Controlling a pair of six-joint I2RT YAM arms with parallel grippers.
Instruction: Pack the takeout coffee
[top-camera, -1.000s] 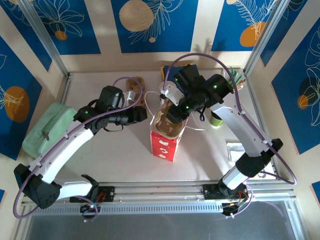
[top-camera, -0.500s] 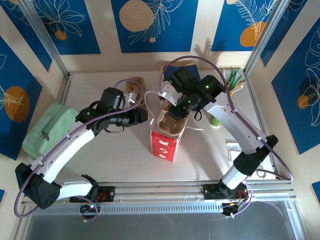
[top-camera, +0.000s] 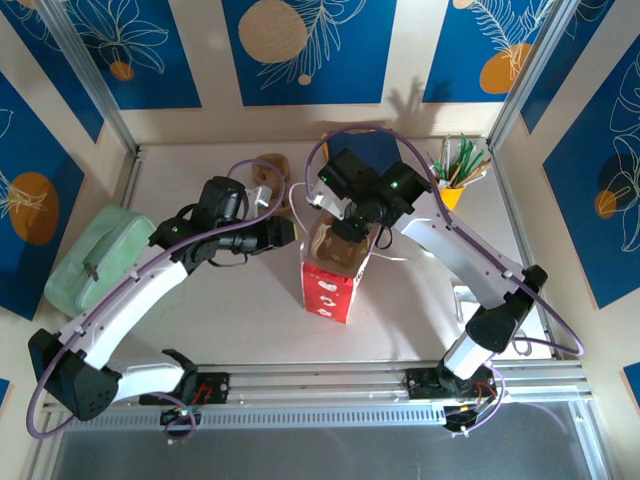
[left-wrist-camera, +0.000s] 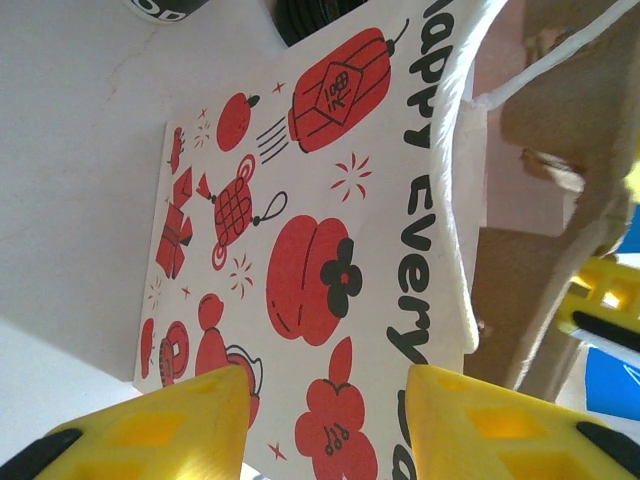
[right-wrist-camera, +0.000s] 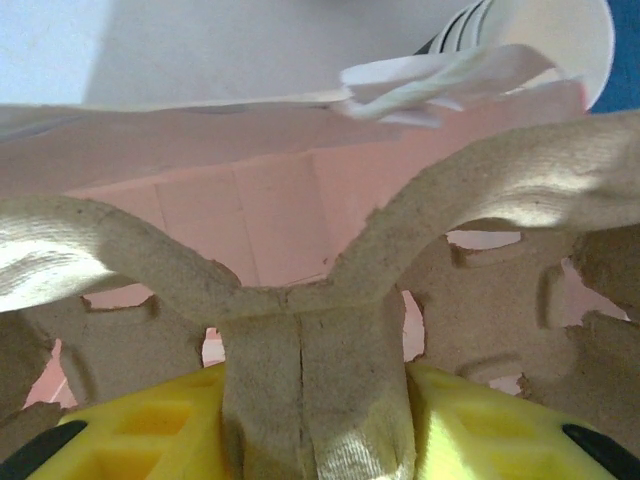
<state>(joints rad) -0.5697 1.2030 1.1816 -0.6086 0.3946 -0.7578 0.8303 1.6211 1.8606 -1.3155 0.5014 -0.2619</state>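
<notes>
room: walls (top-camera: 310, 50) in blue panels w/ white leaf lines & orange discs, cream strips btwn them; silver frame posts (top-camera: 90, 85) at the back corners. table (top-camera: 230, 310) is pale cream-pink and matte, w/ a metal rail (top-camera: 320, 385) along the near edge by the arm bases.

green pouch (top-camera: 95, 255) lies well left of the l gripper (top-camera: 285, 232), at the table's left edge.

red-and-white paper bag (top-camera: 327, 292) stands upright mid-table, just right of the l gripper and directly under the r gripper (top-camera: 345, 235).

l gripper (left-wrist-camera: 325, 385): yellow fingers (left-wrist-camera: 160, 425) spread apart w/ nothing btwn them, aimed at the bag's printed side (left-wrist-camera: 300, 250) (lanterns, flowers, black lettering). can't tell if they touch it.

r gripper (right-wrist-camera: 315, 400): fingers (right-wrist-camera: 480, 425) clamped on the centre handle of a brown pulp cup carrier (right-wrist-camera: 300, 300), which sits in the bag's mouth (top-camera: 335, 250); pink bag lining shows below it.

yellow cup of green sticks (top-camera: 455, 180) stands back-right of the r gripper, near the far corner.

stack of white-rimmed cups (right-wrist-camera: 545, 35) lies beyond the r gripper, past the bag's rim.

takeout coffee: can't tell where it sits.
</notes>
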